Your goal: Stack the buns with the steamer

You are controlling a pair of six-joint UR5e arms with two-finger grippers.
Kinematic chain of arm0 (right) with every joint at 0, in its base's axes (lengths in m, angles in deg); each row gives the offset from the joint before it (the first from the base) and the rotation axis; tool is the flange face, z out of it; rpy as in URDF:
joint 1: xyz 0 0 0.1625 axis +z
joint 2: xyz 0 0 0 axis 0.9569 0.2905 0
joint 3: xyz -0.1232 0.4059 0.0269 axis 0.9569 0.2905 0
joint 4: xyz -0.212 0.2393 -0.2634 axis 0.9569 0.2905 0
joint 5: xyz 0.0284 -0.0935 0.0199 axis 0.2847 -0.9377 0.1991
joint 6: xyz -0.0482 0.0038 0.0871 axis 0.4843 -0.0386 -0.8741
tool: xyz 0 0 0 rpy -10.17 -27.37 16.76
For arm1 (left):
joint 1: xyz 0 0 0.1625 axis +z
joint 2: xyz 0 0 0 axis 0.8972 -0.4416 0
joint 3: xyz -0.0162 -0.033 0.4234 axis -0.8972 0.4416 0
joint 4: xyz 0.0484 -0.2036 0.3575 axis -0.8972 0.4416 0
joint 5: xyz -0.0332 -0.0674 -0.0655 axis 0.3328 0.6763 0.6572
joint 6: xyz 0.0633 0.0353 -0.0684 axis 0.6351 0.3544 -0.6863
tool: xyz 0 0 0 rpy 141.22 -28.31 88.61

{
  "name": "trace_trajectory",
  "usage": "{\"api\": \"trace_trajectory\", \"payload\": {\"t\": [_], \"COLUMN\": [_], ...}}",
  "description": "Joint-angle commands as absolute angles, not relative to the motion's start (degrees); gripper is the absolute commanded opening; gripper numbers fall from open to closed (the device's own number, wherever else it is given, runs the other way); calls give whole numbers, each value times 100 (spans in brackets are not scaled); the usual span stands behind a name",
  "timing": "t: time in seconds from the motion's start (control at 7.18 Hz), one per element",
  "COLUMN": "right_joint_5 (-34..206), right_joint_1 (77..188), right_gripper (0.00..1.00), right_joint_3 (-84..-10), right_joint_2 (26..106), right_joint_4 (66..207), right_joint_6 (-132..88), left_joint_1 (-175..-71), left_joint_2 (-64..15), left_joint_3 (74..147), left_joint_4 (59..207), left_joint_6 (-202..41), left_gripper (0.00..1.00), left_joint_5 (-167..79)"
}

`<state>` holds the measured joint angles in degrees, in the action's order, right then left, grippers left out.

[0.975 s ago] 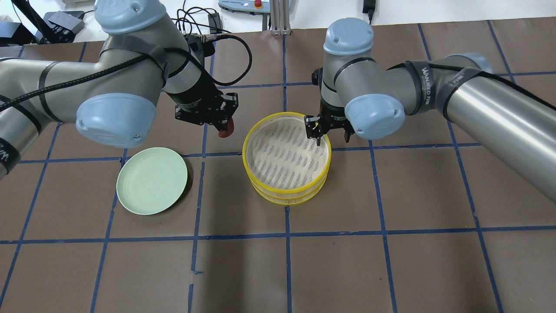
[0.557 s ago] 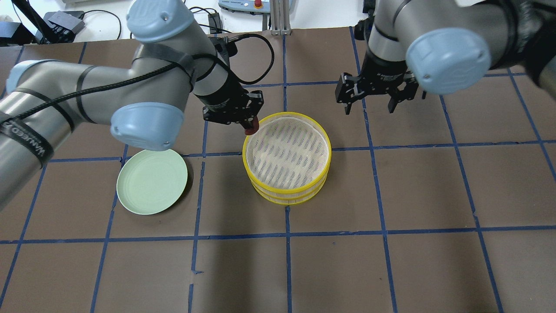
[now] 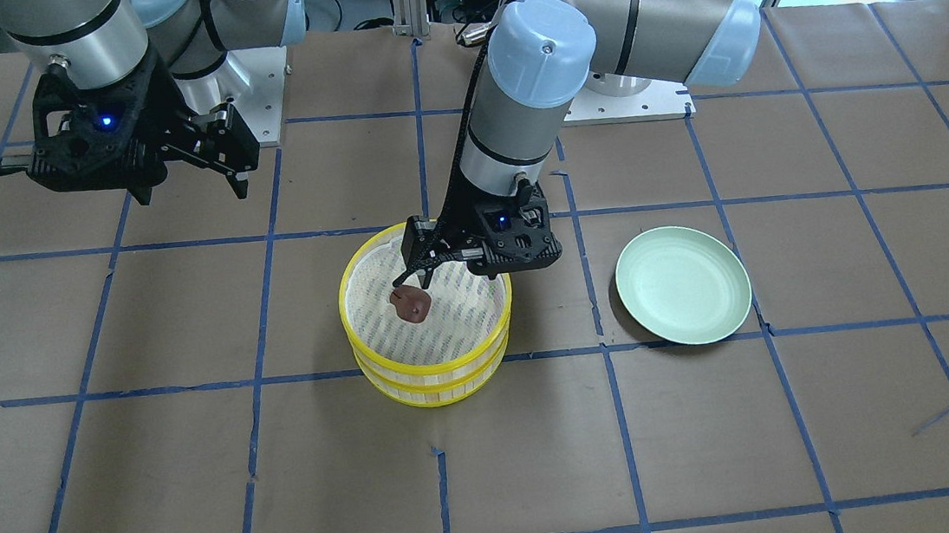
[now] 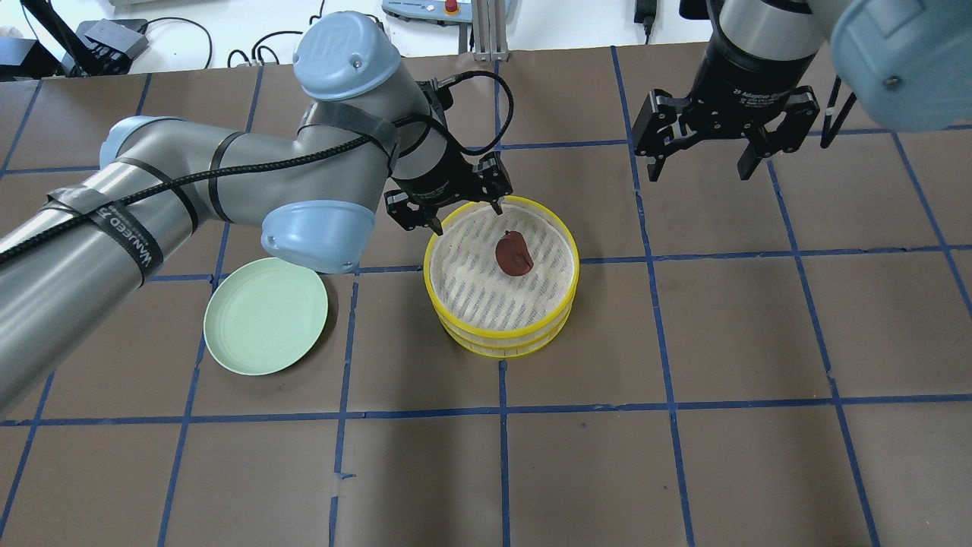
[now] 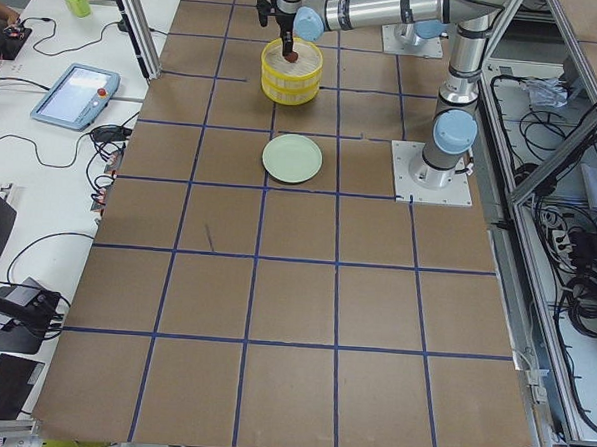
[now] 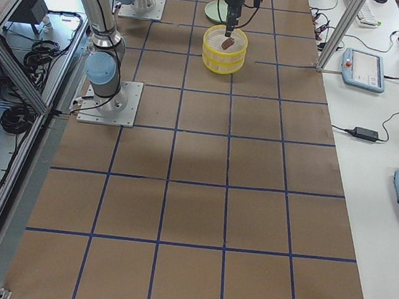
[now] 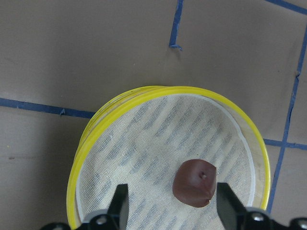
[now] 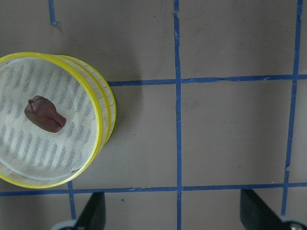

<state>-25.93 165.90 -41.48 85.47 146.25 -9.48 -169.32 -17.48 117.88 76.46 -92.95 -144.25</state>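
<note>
Reddish-brown bun (image 4: 514,254) lying in steamer (image 4: 501,333), left gripper (image 4: 469,216) spread above, right gripper (image 4: 700,175) spread, empty

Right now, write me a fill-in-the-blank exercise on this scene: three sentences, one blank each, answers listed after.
1. The reddish-brown bun rests on the mesh of the ____ of the two stacked steamer trays.
2. The left gripper hangs over the bun with its fingers ____.
3. The right gripper, off to the side of the trays, is open and holds ____.

Missing words: top; open; nothing.
</note>
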Motion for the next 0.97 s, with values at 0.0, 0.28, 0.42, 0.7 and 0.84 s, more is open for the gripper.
{"api": "trace_trajectory", "payload": {"t": [0.0,0.28,0.42,0.7,0.84], "right_joint_5": [-2600,-2600,-2600,-2583,-2583], "right_joint_1": [16601,16584,16584,16601,16601], "right_gripper": [100,100,100,100,100], "right_joint_3": [-4155,-4181,-4181,-4181,-4181], "right_joint_2": [8585,8576,8576,8576,8576], "right_joint_4": [14595,14595,14604,14613,14613], "right_joint_6": [-941,-941,-950,-950,-950], "left_joint_1": [-16674,-15745,-15444,-15406,-15362], "left_joint_2": [-1447,-938,-605,55,110], "left_joint_3": [11602,11041,10934,11108,11117], "left_joint_4": [8214,9846,10428,10670,10671], "left_joint_6": [-7708,-6427,-6064,-6061,-6052], "left_gripper": [100,100,100,100,100], "left_joint_5": [-15130,-15347,-15374,-15880,-15936]}}
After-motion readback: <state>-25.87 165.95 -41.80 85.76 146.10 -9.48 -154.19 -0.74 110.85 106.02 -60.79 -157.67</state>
